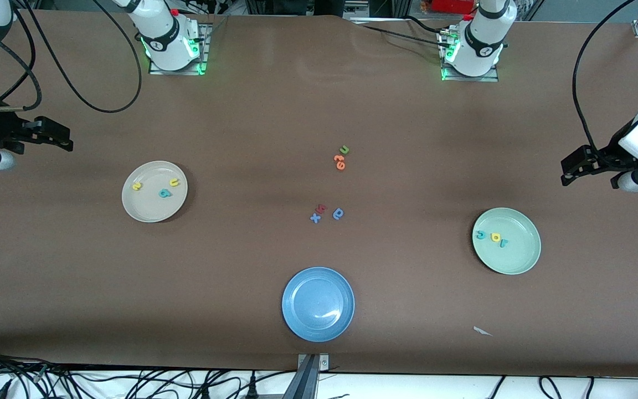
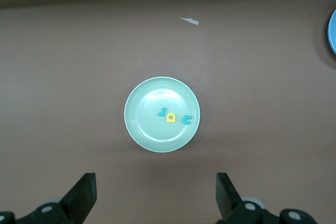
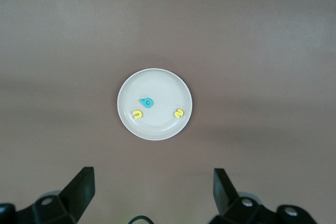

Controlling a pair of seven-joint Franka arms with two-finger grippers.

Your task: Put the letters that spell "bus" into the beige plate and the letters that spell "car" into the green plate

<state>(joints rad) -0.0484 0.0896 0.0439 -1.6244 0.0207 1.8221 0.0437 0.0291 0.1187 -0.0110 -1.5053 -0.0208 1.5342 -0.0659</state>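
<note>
The beige plate (image 1: 147, 209) lies toward the right arm's end of the table and holds a teal "b" (image 1: 164, 193), a yellow "u" (image 1: 174, 182) and a yellow "s" (image 1: 137, 187). In the green plate (image 1: 514, 261), toward the left arm's end, lie a teal "c" (image 1: 480, 235), a yellow "a" (image 1: 495, 237) and a teal "J" (image 1: 504, 243). My right gripper (image 1: 67, 139) hangs open and empty over the table's edge at its own end. My left gripper (image 1: 567, 172) is likewise open and empty at its end. Each wrist view looks down on its plate, green (image 2: 152, 132) and beige (image 3: 157, 82).
A blue plate (image 1: 318, 303) sits empty near the front edge. Mid-table lie loose letters: a green "u" (image 1: 344, 149), orange letters (image 1: 339, 162), a blue "x" (image 1: 315, 218), a red letter (image 1: 322, 209) and a blue rounded letter (image 1: 338, 213). A white scrap (image 1: 482, 331) lies near the front.
</note>
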